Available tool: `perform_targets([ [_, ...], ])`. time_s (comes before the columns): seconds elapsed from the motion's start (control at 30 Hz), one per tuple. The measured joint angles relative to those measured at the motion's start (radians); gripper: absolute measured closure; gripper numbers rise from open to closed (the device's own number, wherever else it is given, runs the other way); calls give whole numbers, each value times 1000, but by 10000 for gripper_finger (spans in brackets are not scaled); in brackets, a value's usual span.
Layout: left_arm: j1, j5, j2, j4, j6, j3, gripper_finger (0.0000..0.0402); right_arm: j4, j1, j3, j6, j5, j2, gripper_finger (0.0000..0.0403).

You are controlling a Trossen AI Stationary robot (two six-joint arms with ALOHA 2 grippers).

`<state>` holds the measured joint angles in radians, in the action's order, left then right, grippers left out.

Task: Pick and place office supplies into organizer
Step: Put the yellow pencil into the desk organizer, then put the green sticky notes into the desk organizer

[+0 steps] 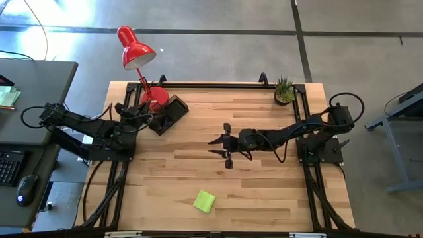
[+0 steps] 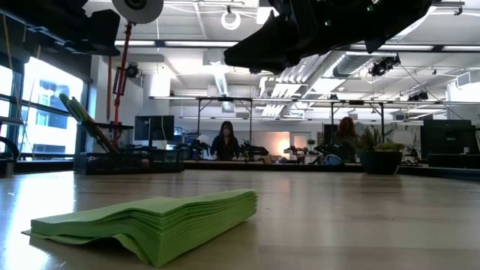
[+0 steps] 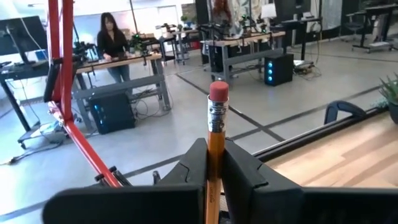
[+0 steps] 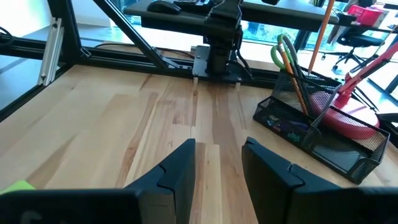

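Note:
My left gripper [image 3: 214, 148] is shut on an orange pencil [image 3: 216, 134] with a pink eraser. It stands at the table's far left [image 1: 147, 119], beside the black mesh organizer [image 1: 170, 112]. The organizer [image 4: 323, 134] holds green-handled scissors [image 4: 283, 53] and another orange pencil [image 4: 298, 87], both standing upright in it. A lime-green sticky-note pad [image 1: 204, 201] lies flat near the table's front edge. My right gripper [image 1: 221, 147] hovers open over the table's middle, with nothing between its fingers [image 4: 180, 165]. My left gripper pinches the pencil's shaft [image 3: 214, 163] between its two fingers, well below the eraser end [image 3: 218, 92]. The fingers lie level and across the pencil, pointing toward the table's far edge. The pencil stands upright, eraser up; its lower end is hidden by the gripper.
A red desk lamp [image 1: 135, 51] stands with its base [image 1: 153, 98] behind the organizer, and its pole [image 3: 62, 74] is close to my left gripper. A small potted plant [image 1: 284, 90] sits at the far right corner. People work at desks beyond the table.

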<state>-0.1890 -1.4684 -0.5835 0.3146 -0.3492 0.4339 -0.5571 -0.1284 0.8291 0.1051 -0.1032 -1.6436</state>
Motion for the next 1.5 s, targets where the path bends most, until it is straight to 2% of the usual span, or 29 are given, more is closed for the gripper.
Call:
perform_targets([
  [0.2, 0, 18, 0, 1, -10, 0, 366, 0, 0, 0, 4, 0, 0, 281],
  [0.6, 0, 19, -2, 56, -101, 0, 274, 0, 0, 0, 3, 1, 0, 281],
  [0.83, -1, 46, -1, 34, -97, 3, 257, 2, 0, 0, 4, 1, 0, 281],
  [0.93, -1, 157, -2, 23, -72, 33, 261, 15, 0, 0, 4, -3, 0, 281],
  [1.07, -1, 375, -11, -19, -11, 85, 270, 24, 0, 0, 1, -18, 0, 281],
  [1.23, -1, 807, -27, -165, 202, 105, 285, 30, 0, 0, -23, 46, 0, 281],
  [1.3, -1, 938, -32, -188, 237, 105, 290, 30, 0, 0, -22, 91, 0, 281],
  [1.37, -1, 1033, -45, -197, 249, 105, 295, 28, 0, 0, -27, 128, 0, 281],
  [1.5, -1, 1158, -76, -178, 251, 105, 301, 14, -6, 0, -69, 180, 0, 281],
])
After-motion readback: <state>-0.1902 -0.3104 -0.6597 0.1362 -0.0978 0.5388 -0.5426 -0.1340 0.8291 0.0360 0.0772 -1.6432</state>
